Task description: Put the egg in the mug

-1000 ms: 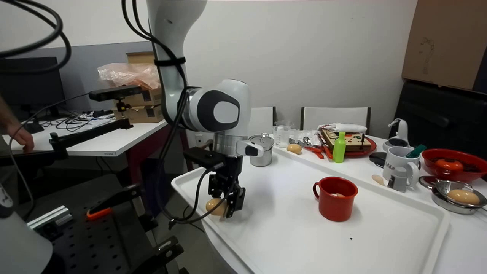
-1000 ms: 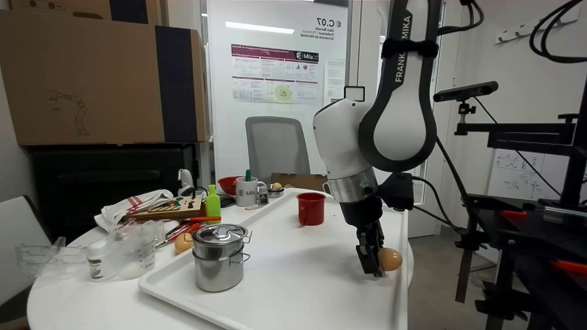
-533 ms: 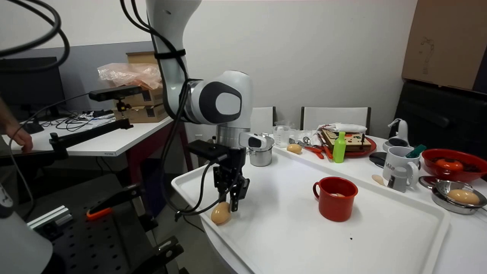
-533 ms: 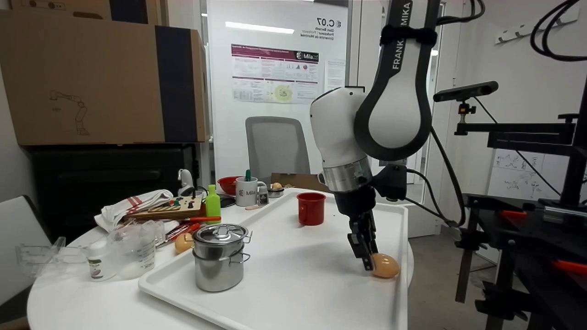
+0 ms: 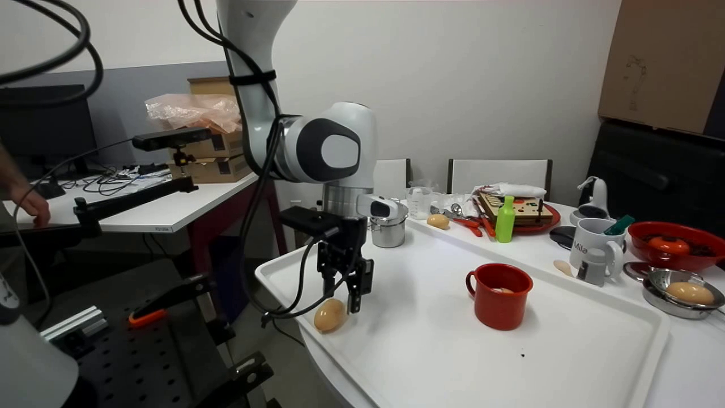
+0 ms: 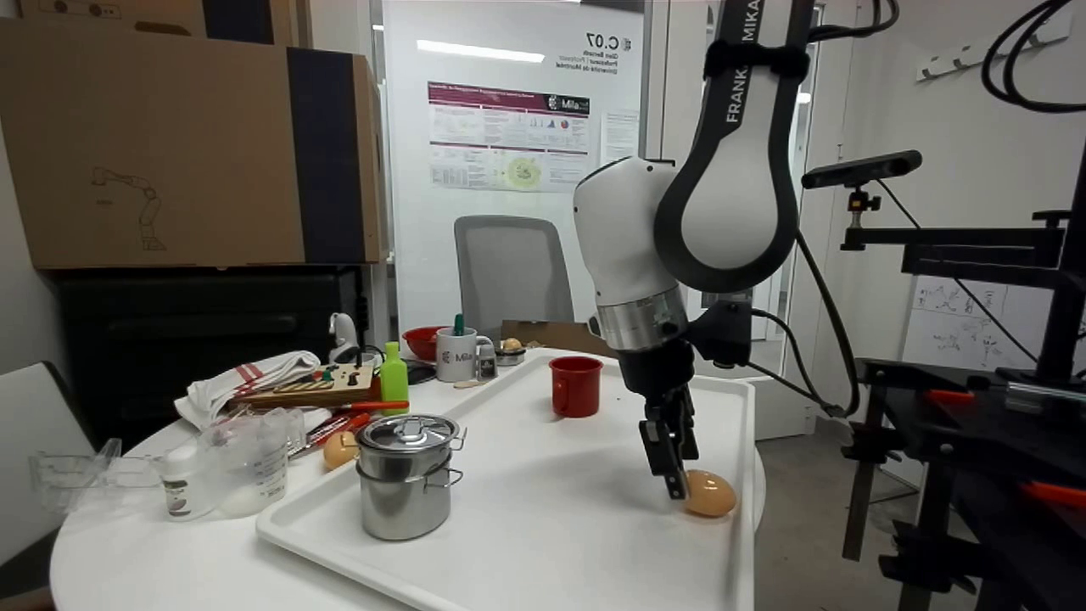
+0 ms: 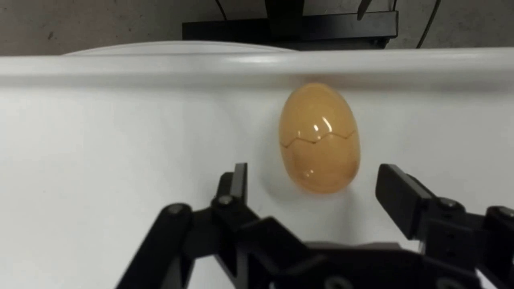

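The tan-brown egg (image 5: 329,315) lies on its side on the white tray (image 5: 566,362), close to the rim; it also shows in an exterior view (image 6: 711,494). In the wrist view the egg (image 7: 320,138) has a zigzag line and lies ahead of and partly between the fingertips. My gripper (image 7: 313,172) is open, with a gap to the egg on both sides. In both exterior views the gripper (image 5: 341,303) (image 6: 681,479) points down just beside the egg, tips above the tray. The red mug (image 5: 501,300) (image 6: 576,389) stands upright on the tray; something pale shows inside it.
A lidded metal pot (image 6: 407,479) stands at a tray corner. Beyond the tray rim are another egg (image 5: 438,221), a green bottle (image 5: 505,220), a white mug (image 5: 595,243), and a metal bowl (image 5: 682,294) holding an egg. The tray's raised rim (image 7: 140,66) is close to the egg.
One second ago the egg was at the fingers, partly hidden by them. The gripper has since risen and drawn back, and the egg has settled lower on the tray, apart from the fingers.
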`<state>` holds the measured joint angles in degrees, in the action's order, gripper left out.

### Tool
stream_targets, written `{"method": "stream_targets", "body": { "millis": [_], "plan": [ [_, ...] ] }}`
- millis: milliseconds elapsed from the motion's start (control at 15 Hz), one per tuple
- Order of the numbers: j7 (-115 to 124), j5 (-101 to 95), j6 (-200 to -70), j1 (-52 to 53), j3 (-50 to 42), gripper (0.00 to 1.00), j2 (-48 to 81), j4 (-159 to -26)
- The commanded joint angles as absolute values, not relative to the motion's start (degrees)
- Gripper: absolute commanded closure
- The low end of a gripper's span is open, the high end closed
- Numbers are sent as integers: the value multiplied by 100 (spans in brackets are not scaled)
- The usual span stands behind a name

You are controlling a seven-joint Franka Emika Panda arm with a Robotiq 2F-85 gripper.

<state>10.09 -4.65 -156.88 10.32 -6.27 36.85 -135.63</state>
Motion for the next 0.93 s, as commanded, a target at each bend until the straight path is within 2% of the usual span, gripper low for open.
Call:
{"method": "stream_targets", "body": {
  "millis": [0,333,400,467,600,867],
  "plan": [
    [1144,-513,-15658,1099,-680,0,3521,-13748],
    [1135,-464,-15739,1055,-633,0,3514,-13895],
    [1131,-458,-15743,1047,-627,3,3515,-13917],
    [1129,-455,-15740,1044,-625,26,3518,-13930],
    [1133,-463,-15731,1055,-632,29,3524,-13949],
    [1137,-476,-15722,1070,-647,58,3523,-13963]
  ]
}}
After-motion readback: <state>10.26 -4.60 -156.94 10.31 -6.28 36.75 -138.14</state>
